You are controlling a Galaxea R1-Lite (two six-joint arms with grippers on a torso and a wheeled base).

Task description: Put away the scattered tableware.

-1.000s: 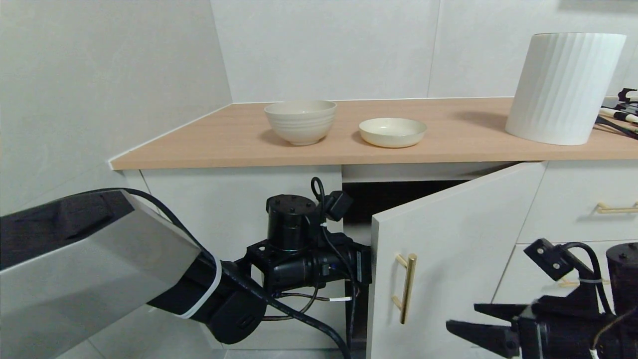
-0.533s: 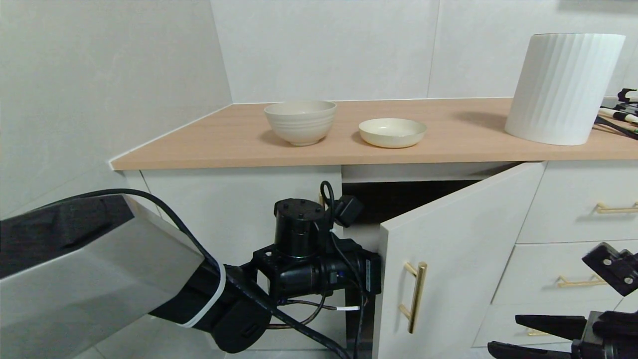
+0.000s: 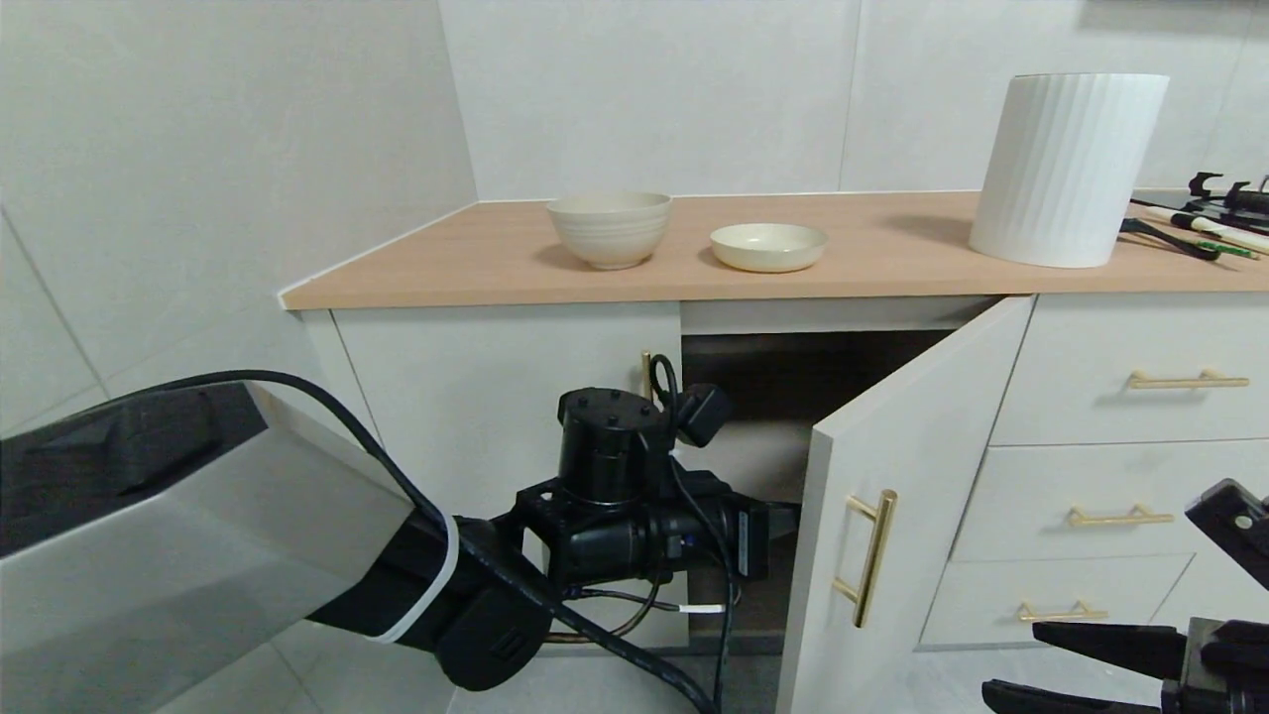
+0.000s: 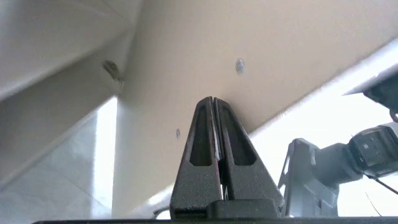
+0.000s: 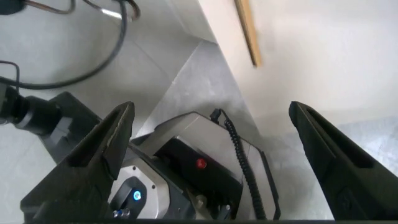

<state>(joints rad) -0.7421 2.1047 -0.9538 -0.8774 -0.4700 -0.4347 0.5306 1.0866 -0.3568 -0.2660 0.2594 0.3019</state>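
A cream ribbed bowl [image 3: 610, 228] and a shallow cream dish [image 3: 769, 246] stand side by side on the wooden countertop [image 3: 476, 273]. Below them the white cabinet door [image 3: 912, 436] with a gold handle [image 3: 867, 560] stands partly open, showing a dark cabinet interior [image 3: 793, 367]. My left gripper [image 4: 213, 102] is shut, its tips against the door's inner face; in the head view it [image 3: 783, 514] sits low at the door's free edge. My right gripper [image 3: 1011, 659] hangs open near the floor, in front of the drawers, with nothing between its fingers [image 5: 112, 146].
A tall white ribbed container [image 3: 1069, 169] stands on the counter to the right, with several dark tools [image 3: 1205, 218] beyond it. Drawers with gold handles [image 3: 1185, 379] fill the cabinet front right of the door. A tiled wall closes off the left side.
The cabinet door has swung further open, and my left gripper has moved right with its edge. My right gripper has moved to the right. The head camera has also shifted.
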